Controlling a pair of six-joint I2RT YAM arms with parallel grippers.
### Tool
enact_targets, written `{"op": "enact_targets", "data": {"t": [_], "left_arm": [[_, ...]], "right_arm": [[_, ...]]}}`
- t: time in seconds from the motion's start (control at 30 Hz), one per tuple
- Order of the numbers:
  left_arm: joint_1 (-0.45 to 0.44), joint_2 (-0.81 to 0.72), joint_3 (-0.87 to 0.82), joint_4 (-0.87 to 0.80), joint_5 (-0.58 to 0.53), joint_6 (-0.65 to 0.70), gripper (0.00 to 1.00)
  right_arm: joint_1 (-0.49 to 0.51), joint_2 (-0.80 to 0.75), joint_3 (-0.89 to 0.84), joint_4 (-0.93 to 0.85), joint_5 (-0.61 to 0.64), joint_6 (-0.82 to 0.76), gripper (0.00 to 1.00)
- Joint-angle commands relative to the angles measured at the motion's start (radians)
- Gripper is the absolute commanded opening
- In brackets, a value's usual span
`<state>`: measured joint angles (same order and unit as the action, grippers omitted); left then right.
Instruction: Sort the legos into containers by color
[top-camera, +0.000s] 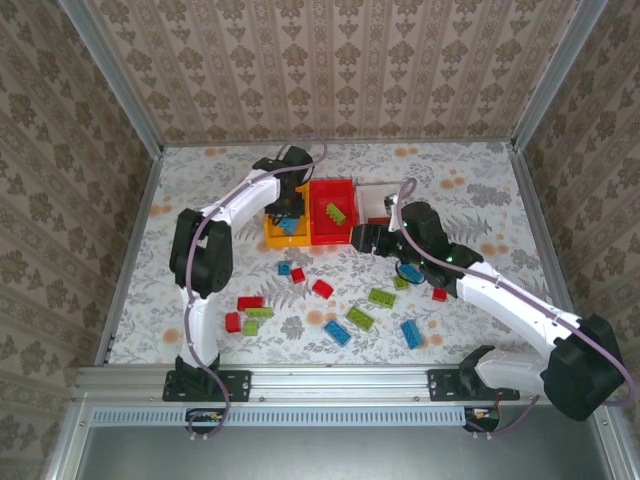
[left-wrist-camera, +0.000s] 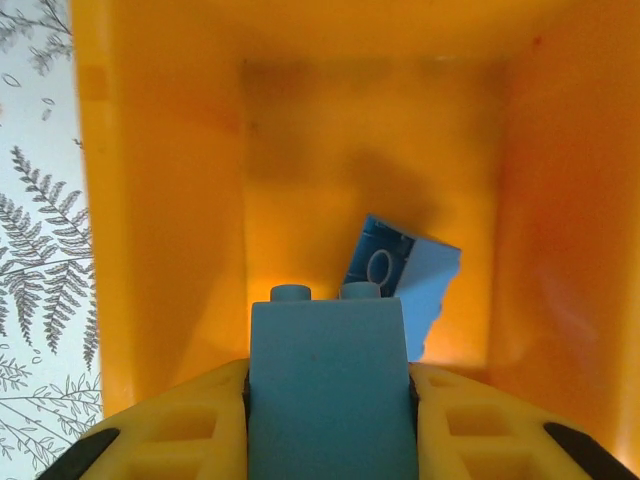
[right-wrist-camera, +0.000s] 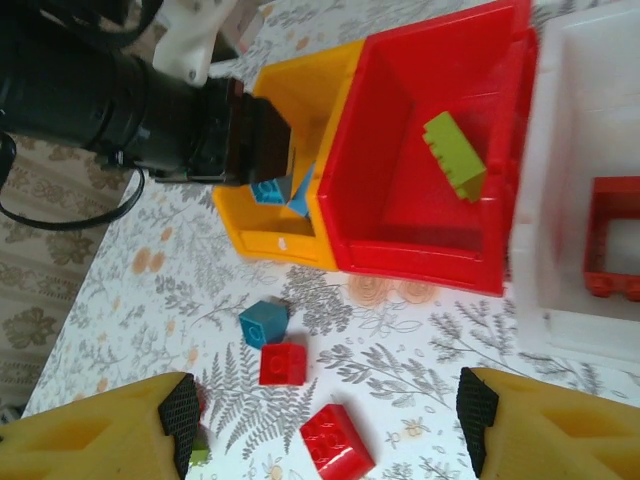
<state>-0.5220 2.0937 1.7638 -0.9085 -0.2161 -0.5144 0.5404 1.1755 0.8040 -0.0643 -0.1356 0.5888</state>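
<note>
Left wrist view: the left pincer is clamped on a blue brick, studs pointing forward, its yellow fingers pressed to both flanks. Just ahead of the tips and lower, a second blue brick leans on edge on the floor of the yellow bin, whose walls rise to either side and beyond. The held brick is thus at the bin's mouth, and the step in hand looks like the release. To do it well, I would keep the tips centred between the walls and part the jaws only slightly, so the brick drops beside the leaning one rather than glancing off it. I would then lift straight up, since the walls are close on both sides. Right wrist view: the right pincer is spread wide and holds nothing, with a red brick on the table between its fingers. Ahead lie a small red brick and a blue cube. Farther ahead is the red bin holding a green brick. Ahead to the right is the white bin holding a red piece, so reds probably belong there.
</note>
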Motion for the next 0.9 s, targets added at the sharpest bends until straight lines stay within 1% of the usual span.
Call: {"op": "enact_targets", "data": {"t": [0.0, 0.07, 0.2, 0.27, 0.37, 0.47, 0.53, 0.63, 0.7, 0.77, 0.87], "left_arm": [[0.007, 0.003, 0.039, -0.060, -0.016, 0.036, 0.34], [0.002, 0.009, 0.040, -0.059, -0.006, 0.035, 0.43], [-0.007, -0.005, 0.043, -0.069, -0.011, 0.031, 0.59], [-0.012, -0.028, 0.038, -0.067, -0.012, 0.030, 0.62], [-0.022, -0.077, 0.029, -0.060, -0.011, 0.020, 0.64], [-0.048, -0.160, 0.002, -0.033, 0.007, 0.015, 0.67], [-0.079, -0.231, -0.049, 0.024, 0.042, 0.033, 0.67], [-0.139, -0.380, -0.191, 0.183, 0.143, 0.088, 0.67], [-0.170, -0.472, -0.299, 0.304, 0.273, 0.112, 0.66], [-0.195, -0.540, -0.391, 0.392, 0.375, 0.116, 0.65], [-0.236, -0.612, -0.494, 0.456, 0.451, 0.118, 0.65]], "right_arm": [[-0.026, -0.055, -0.037, -0.068, 0.055, 0.019, 0.73], [-0.040, -0.075, -0.050, -0.103, 0.072, 0.019, 0.74], [-0.066, -0.109, -0.057, -0.205, 0.146, 0.008, 0.77], [-0.087, -0.119, -0.051, -0.294, 0.212, 0.022, 0.79], [-0.156, -0.109, -0.039, -0.463, 0.276, 0.074, 0.79], [-0.224, -0.081, -0.032, -0.634, 0.303, 0.124, 0.78], [-0.252, -0.063, -0.040, -0.699, 0.313, 0.146, 0.77], [-0.290, -0.037, -0.071, -0.736, 0.285, 0.157, 0.74], [-0.316, -0.017, -0.097, -0.728, 0.251, 0.157, 0.74], [-0.332, 0.011, -0.116, -0.706, 0.215, 0.152, 0.73], [-0.338, 0.067, -0.133, -0.672, 0.192, 0.143, 0.72]]}}
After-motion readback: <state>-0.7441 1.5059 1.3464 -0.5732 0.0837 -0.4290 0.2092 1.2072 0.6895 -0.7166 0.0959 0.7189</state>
